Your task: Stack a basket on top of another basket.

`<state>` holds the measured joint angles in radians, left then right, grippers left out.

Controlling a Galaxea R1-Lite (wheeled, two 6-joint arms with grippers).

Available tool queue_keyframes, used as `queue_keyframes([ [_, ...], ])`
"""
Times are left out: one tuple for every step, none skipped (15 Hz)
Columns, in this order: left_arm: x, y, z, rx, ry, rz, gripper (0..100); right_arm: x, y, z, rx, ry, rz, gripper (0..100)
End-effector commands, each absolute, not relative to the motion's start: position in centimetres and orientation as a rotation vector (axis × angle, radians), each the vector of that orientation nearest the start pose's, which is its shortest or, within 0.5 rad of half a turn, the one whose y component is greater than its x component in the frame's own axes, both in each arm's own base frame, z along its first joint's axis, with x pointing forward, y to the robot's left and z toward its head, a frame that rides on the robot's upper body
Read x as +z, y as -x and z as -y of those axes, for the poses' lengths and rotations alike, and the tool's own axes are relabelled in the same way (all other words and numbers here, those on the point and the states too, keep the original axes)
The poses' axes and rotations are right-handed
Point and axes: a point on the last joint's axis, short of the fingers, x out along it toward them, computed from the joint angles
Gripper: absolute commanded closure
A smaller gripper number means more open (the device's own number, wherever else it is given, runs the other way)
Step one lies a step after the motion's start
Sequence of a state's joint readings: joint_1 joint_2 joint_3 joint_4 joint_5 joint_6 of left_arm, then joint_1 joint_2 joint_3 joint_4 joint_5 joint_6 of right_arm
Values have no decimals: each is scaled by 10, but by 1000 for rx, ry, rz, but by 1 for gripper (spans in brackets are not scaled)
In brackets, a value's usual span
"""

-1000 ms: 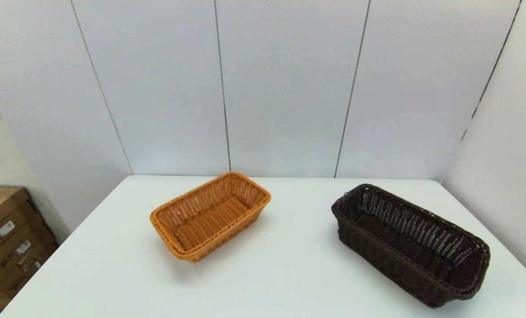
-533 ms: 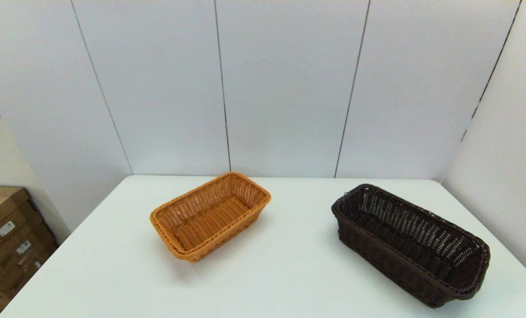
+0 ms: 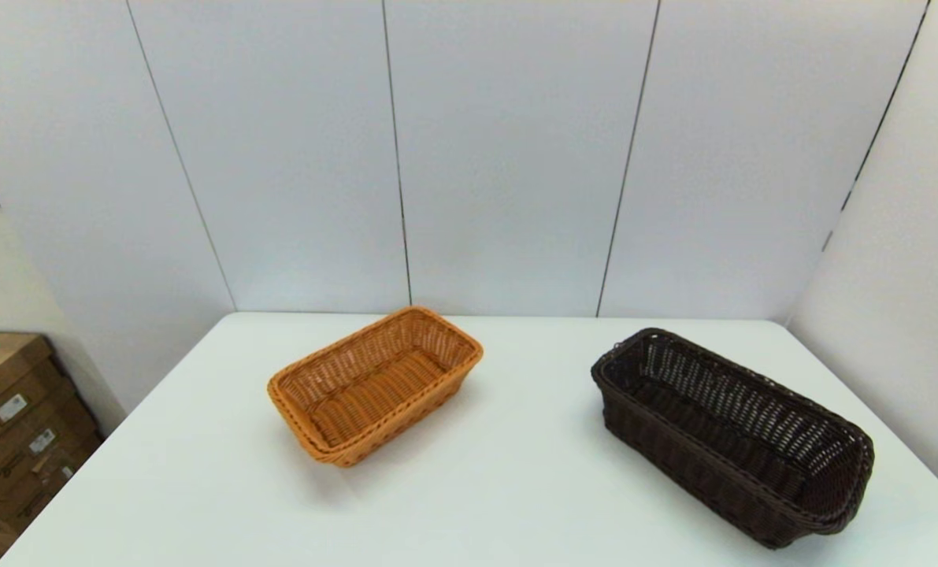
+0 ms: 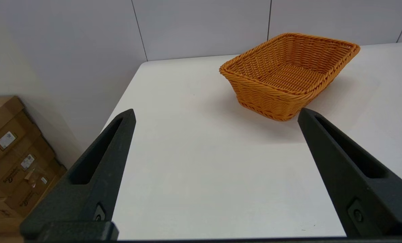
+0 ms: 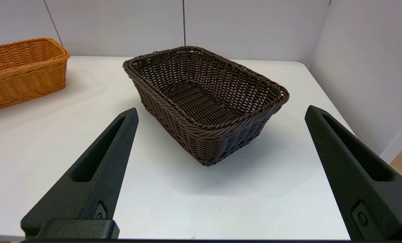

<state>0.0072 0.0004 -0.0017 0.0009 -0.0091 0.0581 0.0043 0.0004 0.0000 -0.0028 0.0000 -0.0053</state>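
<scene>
Nothing has been picked up yet: the task looks to be at its very first step, with both baskets sitting apart on the white worktop (image 3: 516, 488). The dark brown basket (image 3: 732, 437) lies toward the robot's right, angled so one short end points at the near right corner. The orange basket (image 3: 374, 386) sits well apart from it, left of centre and nearer the back wall, also turned at an angle. Both look empty and upright.

Neither arm shows in the head view. In its wrist view the right gripper (image 5: 221, 111) hangs short of the dark basket, its fingers (image 5: 96, 168) spread wide and holding nothing, the basket's near corner lying between them farther off. The left gripper (image 4: 216, 113) is likewise released and empty, facing the orange basket from the worktop's near left side, with cardboard boxes (image 4: 11, 158) on the floor beyond the edge.

The next move probably falls to the right arm: reach forward and down, close on the braided rim of the dark basket, lift it, and carry it over the orange one. How deep the rim sits for a firm pinch is hard to judge from here. The two baskets lie at different angles, so the lifted one needs turning before it will settle squarely.
</scene>
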Motion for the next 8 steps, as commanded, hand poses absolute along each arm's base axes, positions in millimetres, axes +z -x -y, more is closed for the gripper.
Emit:
queue_keyframes([
  [76, 23, 0, -1, -60, 3, 0, 75, 23, 0, 6, 6, 2, 0],
  [76, 23, 0, -3, -63, 3, 0, 75, 23, 0, 6, 6, 2, 0],
  [76, 23, 0, -6, -71, 3, 0, 75, 23, 0, 5, 6, 2, 0],
  [76, 23, 1, -11, -74, 0, 0, 75, 23, 0, 6, 6, 2, 0],
  [76, 23, 1, -20, -75, -2, 0, 75, 23, 0, 5, 6, 2, 0],
  [76, 24, 1, -27, -76, -20, 0, 75, 23, 0, 5, 6, 2, 0],
  [79, 27, 1, -33, -85, -43, 0, 75, 23, 0, 6, 6, 2, 0],
  [83, 30, 1, -43, -86, -70, 0, 75, 23, 0, 5, 6, 2, 0],
])
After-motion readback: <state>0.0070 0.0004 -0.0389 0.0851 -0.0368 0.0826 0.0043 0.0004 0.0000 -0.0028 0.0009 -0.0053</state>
